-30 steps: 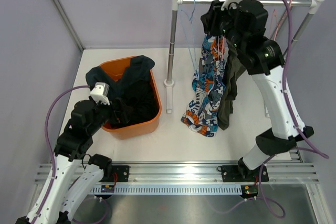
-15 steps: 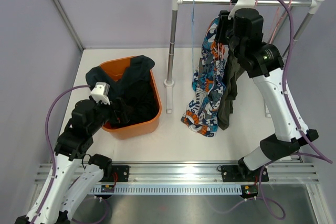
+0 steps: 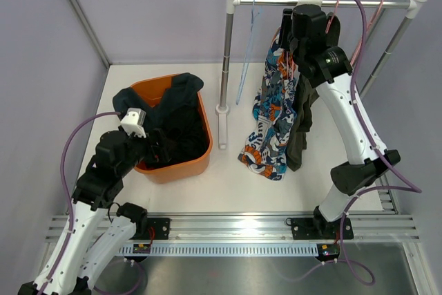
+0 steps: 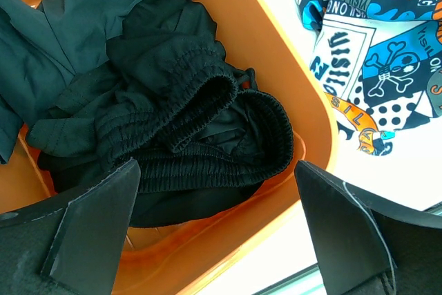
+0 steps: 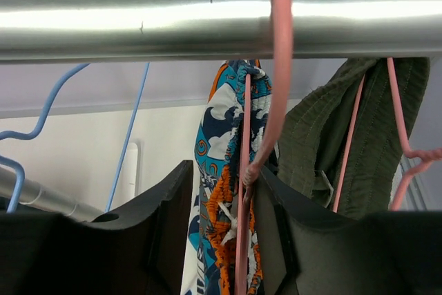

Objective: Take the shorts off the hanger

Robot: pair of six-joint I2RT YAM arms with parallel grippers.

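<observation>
Top external view shows the right arm stretched up to the metal rail (image 3: 269, 1) of the clothes rack at the back of the table (image 3: 228, 184). The right gripper (image 5: 222, 170) is just under this rail. Seen from its wrist camera, the fingers (image 5: 166, 219) stand at a middle width. Between them are the wire of a pink hanger (image 5: 276, 67) and the waistband of the patterned shorts (image 3: 273, 115). The wire lies against one finger, but I cannot tell if the fingers really press on it. The patterned shorts hang down from that hanger. Just beside them, on the right, the olive shorts (image 3: 302, 122) hang from a second pink hanger (image 5: 352, 136). A blue hanger (image 3: 245, 53) hangs tilted on the left part of the rail.

The left gripper (image 4: 215, 170) hovers over the orange bin (image 3: 173, 170) on the left side of the table, with its fingers wide apart and holding nothing. Inside the bin lie the black shorts (image 4: 200, 108), crumpled with the elastic waistband up. The navy shorts (image 3: 162, 94) are also there, draped over the far rim.
</observation>
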